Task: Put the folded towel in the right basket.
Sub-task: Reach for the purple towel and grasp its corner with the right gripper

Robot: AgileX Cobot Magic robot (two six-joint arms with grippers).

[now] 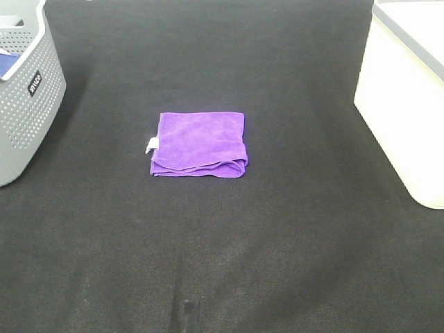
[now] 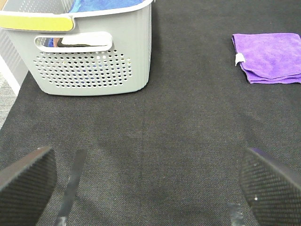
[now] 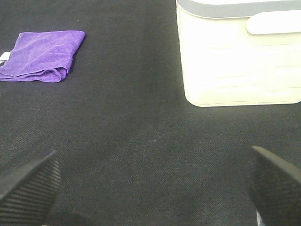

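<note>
A folded purple towel (image 1: 200, 143) with a small white tag lies flat on the black mat in the middle of the exterior view. It also shows in the left wrist view (image 2: 269, 56) and the right wrist view (image 3: 41, 55). The right basket (image 1: 406, 97) is white with a grey rim, at the right edge; the right wrist view shows its side (image 3: 240, 61). Neither arm shows in the exterior view. My left gripper (image 2: 148, 188) is open and empty, far from the towel. My right gripper (image 3: 150, 188) is open and empty, in front of the white basket.
A grey perforated basket (image 1: 28, 90) stands at the far left; the left wrist view shows it (image 2: 89, 52) holding blue cloth. The black mat (image 1: 222, 263) covers the table.
</note>
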